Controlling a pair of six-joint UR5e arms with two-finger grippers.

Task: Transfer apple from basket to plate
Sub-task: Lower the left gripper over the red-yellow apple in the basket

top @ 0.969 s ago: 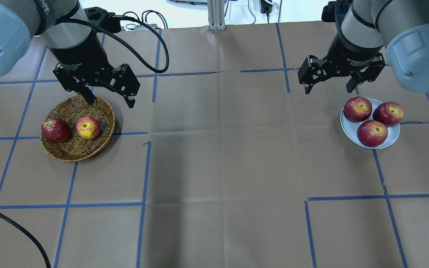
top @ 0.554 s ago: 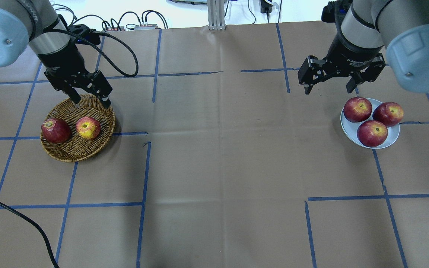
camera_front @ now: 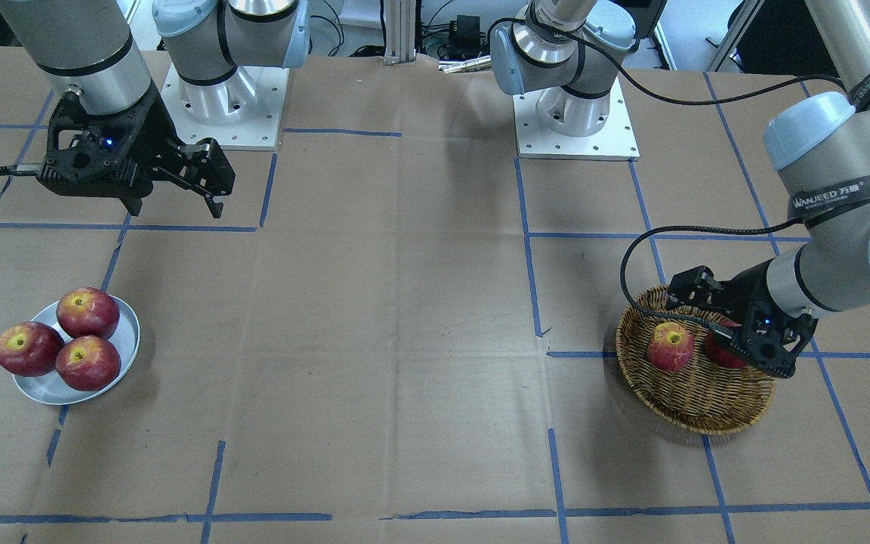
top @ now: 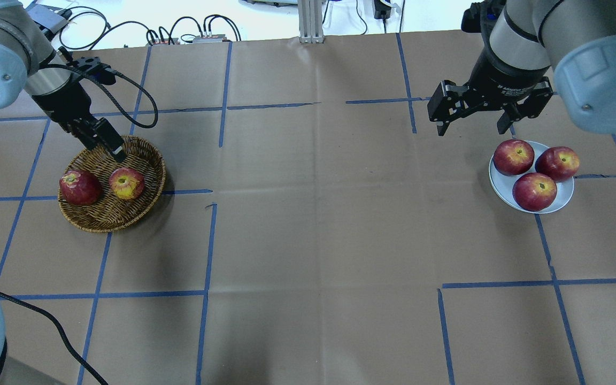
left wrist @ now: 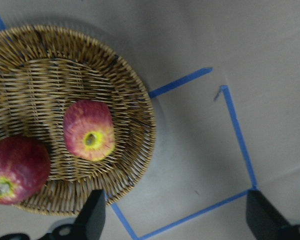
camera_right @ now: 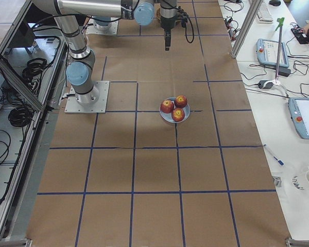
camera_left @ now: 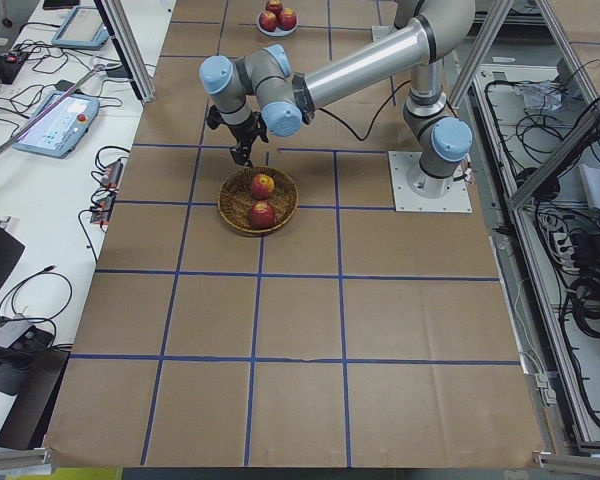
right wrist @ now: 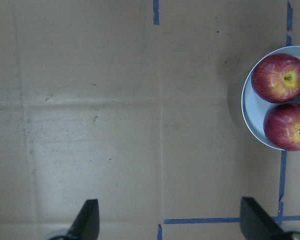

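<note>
Wicker basket (top: 154,156) holds apple (top: 126,183); left claw (top: 116,153) (jaws spread) near its rim.

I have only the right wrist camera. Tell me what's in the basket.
Observer: The basket holds two apples side by side: the apple with streaks and a yellow patch, and a darker red apple.
Operator: Give me the left gripper's state.
Observer: The left gripper hangs by the basket with its fingers open and empty. Both apples lie free.
Operator: Count the plate for me; my frame cuts it off.
Observer: The plate carries three dark-red apples, clustered together.
</note>
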